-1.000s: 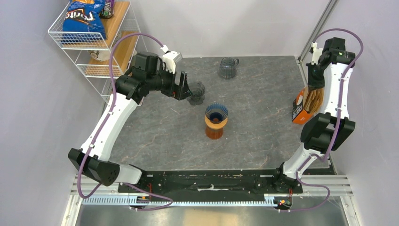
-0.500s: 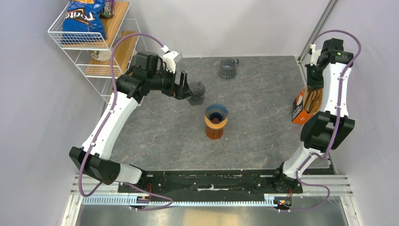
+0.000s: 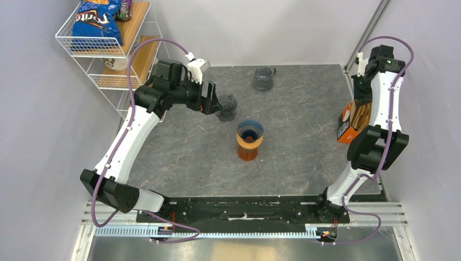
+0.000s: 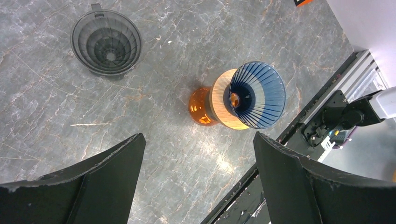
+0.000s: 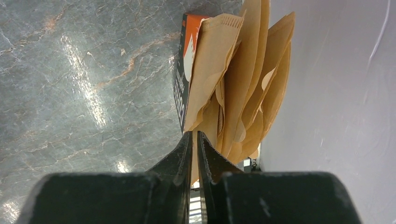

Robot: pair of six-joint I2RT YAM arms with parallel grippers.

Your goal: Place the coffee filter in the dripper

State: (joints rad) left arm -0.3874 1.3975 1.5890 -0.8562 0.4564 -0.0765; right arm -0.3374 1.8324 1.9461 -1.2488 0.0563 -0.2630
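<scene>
Brown paper, is that what you have hold of?

Yes. My right gripper (image 5: pixel 195 140) has its fingers pressed almost together on the upper edge of one coffee filter (image 5: pixel 205 84). It stands in the filter box (image 5: pixel 180 93) with the others. They fan out and overlap, so I can't give a firm count of sheets.

And the drippers?

Two. One blue dripper (image 3: pixel 249 129) sits on one orange carafe (image 3: pixel 248 149) mid-table. One grey dripper and one grey glass mug lie farther back, one just beside my left gripper (image 4: pixel 198 140), the other near the back wall. That gripper hangs wide open over the table (image 3: pixel 304 109) with nothing between its fingers.

Anything legible?

One blue chip bag (image 3: pixel 98 22) on the wire shelf (image 3: pixel 117 81) shows "oritos". The white lettering on the box's black side is too cut off for me to read.

Room to move?

The box is at the table's right edge, by the side wall. Between it and the blue dripper the stone-look top is open
</scene>
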